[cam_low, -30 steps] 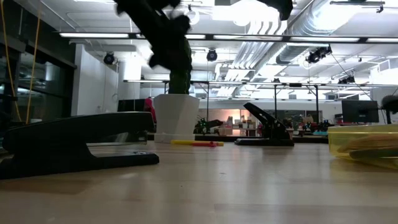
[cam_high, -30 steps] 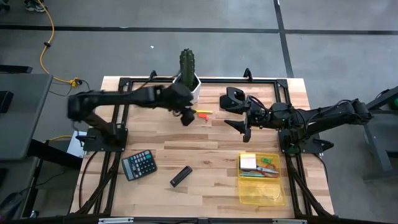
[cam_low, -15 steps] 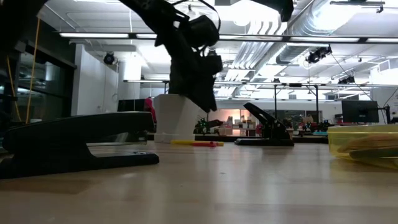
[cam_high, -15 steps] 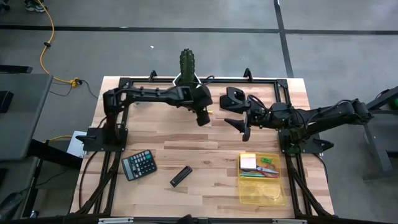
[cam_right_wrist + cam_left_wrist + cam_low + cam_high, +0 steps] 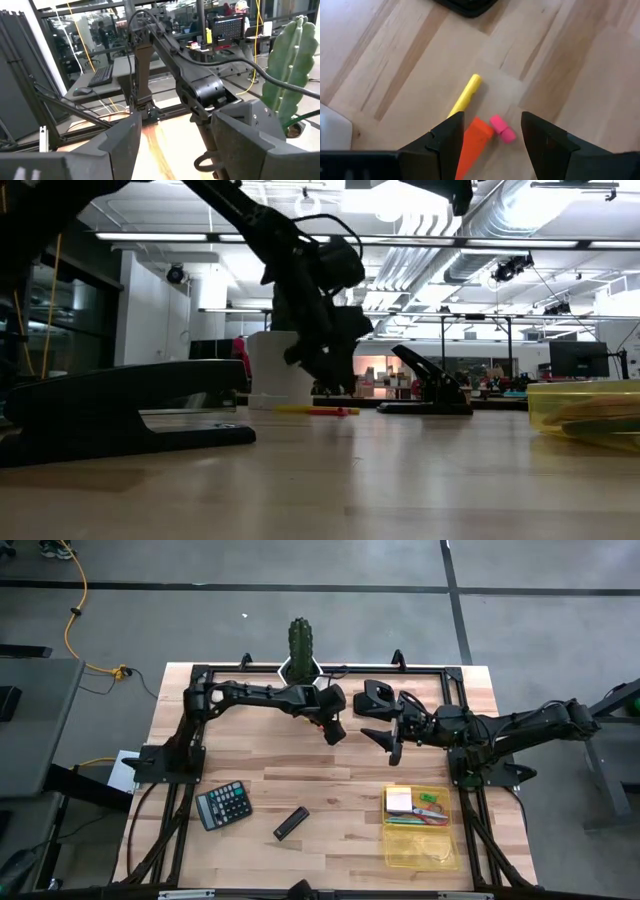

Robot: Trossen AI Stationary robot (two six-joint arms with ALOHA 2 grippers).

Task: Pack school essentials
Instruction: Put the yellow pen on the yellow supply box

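Well, the yellow tray near the right arm's base holds a sticky pad, scissors and pens. Only the left wrist view shows spread jaws of the left gripper above a yellow marker, orange piece and pink piece beside the cactus pot; the right gripper hangs spread too.

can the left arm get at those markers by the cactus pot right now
Probably yes. The left gripper hangs open just above the yellow marker and the orange marker, with bare table around them. The white pot stands close beside but not between; nothing blocks the descent.

No text, label, brand, number or sign can be read on anything here.
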